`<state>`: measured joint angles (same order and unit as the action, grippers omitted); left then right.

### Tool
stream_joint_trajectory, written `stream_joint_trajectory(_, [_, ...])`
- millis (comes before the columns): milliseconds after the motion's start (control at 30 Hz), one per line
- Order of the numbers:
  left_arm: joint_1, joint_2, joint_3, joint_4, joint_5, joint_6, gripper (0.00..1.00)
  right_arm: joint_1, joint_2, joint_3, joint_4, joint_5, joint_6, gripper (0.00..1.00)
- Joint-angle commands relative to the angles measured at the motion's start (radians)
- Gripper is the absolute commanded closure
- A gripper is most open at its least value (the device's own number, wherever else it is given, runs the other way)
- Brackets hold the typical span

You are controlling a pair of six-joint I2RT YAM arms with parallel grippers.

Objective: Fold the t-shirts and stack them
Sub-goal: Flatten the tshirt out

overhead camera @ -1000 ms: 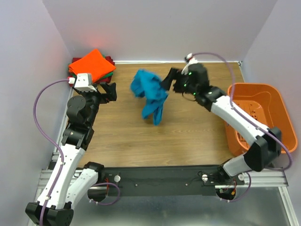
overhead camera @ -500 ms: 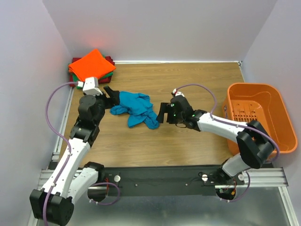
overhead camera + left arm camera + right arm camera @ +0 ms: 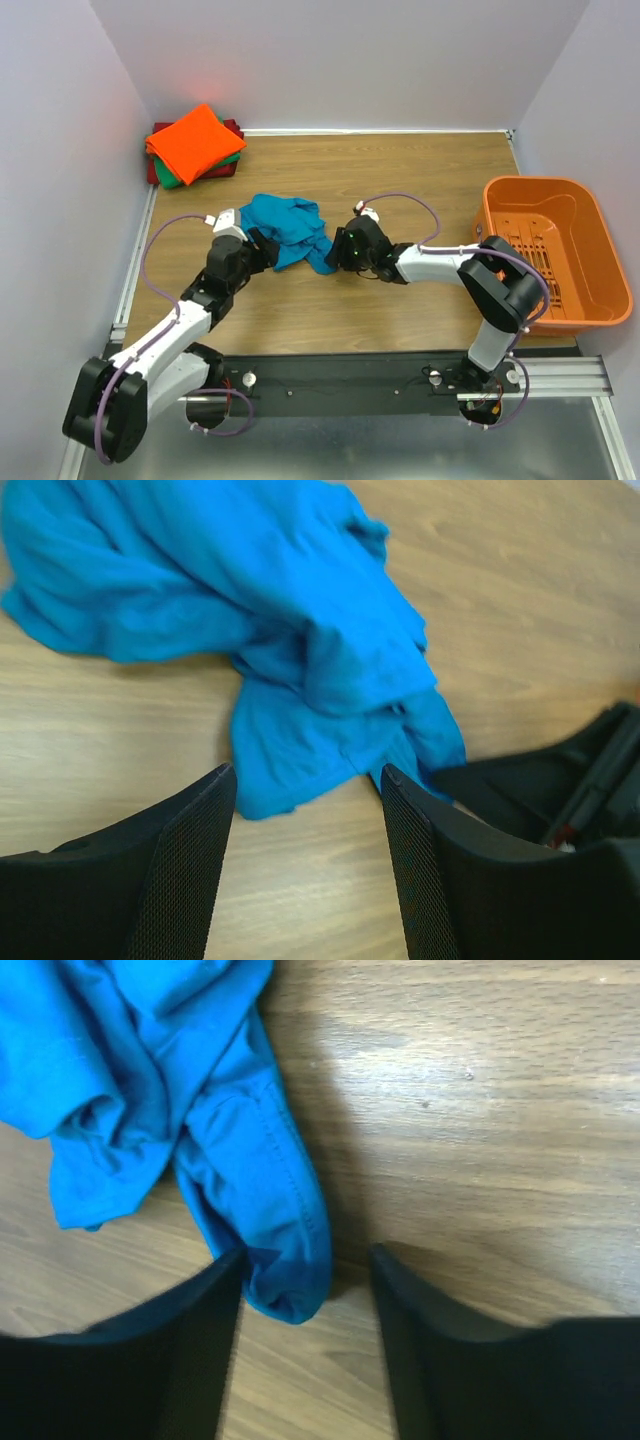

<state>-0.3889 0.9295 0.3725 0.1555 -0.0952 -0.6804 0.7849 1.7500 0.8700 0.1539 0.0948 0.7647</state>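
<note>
a blue shirt (image 3: 288, 228) lies crumpled on the worktop (image 3: 420, 170), a little toward 9 o'clock from its middle in the top view. the left gripper (image 3: 266, 250) is raised above the shirt's 8 o'clock edge. the right gripper (image 3: 336, 252) sits at its 4 o'clock edge, and the two face each other across the cloth.

in the left wrist view that gripper's fingers (image 3: 185, 870) stand apart, and the shirt's near hem lies loose beyond their tips, not pinched. in the right wrist view the fingers (image 3: 450, 1360) are also apart, with a rounded stitched corner of the shirt lying flat on the wood between them.

at the worktop's 10 o'clock corner is a folded stack: an orange shirt (image 3: 195, 140) on top, then a green shirt (image 3: 172, 180) and a dark red shirt (image 3: 235, 128) showing at the edges. an orange basket (image 3: 540, 183) stands at 3 o'clock, well apart from the blue shirt.
</note>
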Motion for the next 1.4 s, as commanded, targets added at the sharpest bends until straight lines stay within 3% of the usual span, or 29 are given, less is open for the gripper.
stream_joint_trajectory(0, [-0.079, 0.055, -0.044, 0.116, -0.035, -0.051, 0.33, 0.008, 0.022, -0.025, 0.018, 0.068, 0.033, 0.54])
stream_joint_trajectory(100, [-0.105, 0.114, -0.063, 0.174, -0.063, -0.056, 0.33, 0.01, 0.013, -0.023, 0.018, 0.075, 0.036, 0.69])
stream_joint_trajectory(233, [-0.128, 0.215, -0.047, 0.194, -0.096, -0.05, 0.33, 0.01, -0.004, -0.022, 0.015, 0.082, 0.038, 0.77])
stream_joint_trajectory(367, [-0.139, 0.278, -0.038, 0.229, -0.127, -0.051, 0.33, 0.01, -0.032, -0.023, 0.009, 0.097, 0.038, 0.8])
stream_joint_trajectory(500, [-0.153, 0.339, -0.011, 0.251, -0.13, -0.045, 0.4, 0.01, -0.061, -0.019, -0.008, 0.117, 0.03, 0.83])
stream_joint_trajectory(600, [-0.157, 0.364, 0.0, 0.257, -0.141, -0.047, 0.54, 0.01, -0.084, -0.012, -0.022, 0.137, 0.021, 0.85])
stream_joint_trajectory(633, [-0.157, 0.367, 0.003, 0.26, -0.15, -0.044, 0.65, 0.01, -0.092, -0.005, -0.034, 0.144, 0.013, 0.87])
stream_joint_trajectory(700, [-0.157, 0.361, 0.014, 0.262, -0.153, -0.033, 0.78, 0.01, -0.109, 0.004, -0.05, 0.174, 0.001, 0.89])
stream_joint_trajectory(733, [-0.157, 0.344, 0.019, 0.257, -0.155, -0.025, 0.85, 0.008, -0.131, 0.009, -0.069, 0.184, -0.01, 0.89])
stream_joint_trajectory(767, [-0.157, 0.33, 0.032, 0.247, -0.159, -0.018, 1.0, 0.007, -0.139, 0.023, -0.079, 0.209, -0.019, 0.9])
stream_joint_trajectory(900, [-0.156, 0.208, 0.094, 0.112, -0.208, 0.002, 1.0, -0.004, -0.216, 0.079, -0.151, 0.294, -0.074, 0.91])
stream_joint_trajectory(1067, [-0.154, -0.078, 0.218, -0.132, -0.31, 0.048, 1.0, -0.064, -0.377, 0.17, -0.289, 0.367, -0.163, 0.93])
stream_joint_trajectory(1367, [-0.151, -0.293, 0.664, -0.395, -0.397, 0.172, 1.0, -0.081, -0.592, 0.437, -0.41, 0.482, -0.341, 0.94])
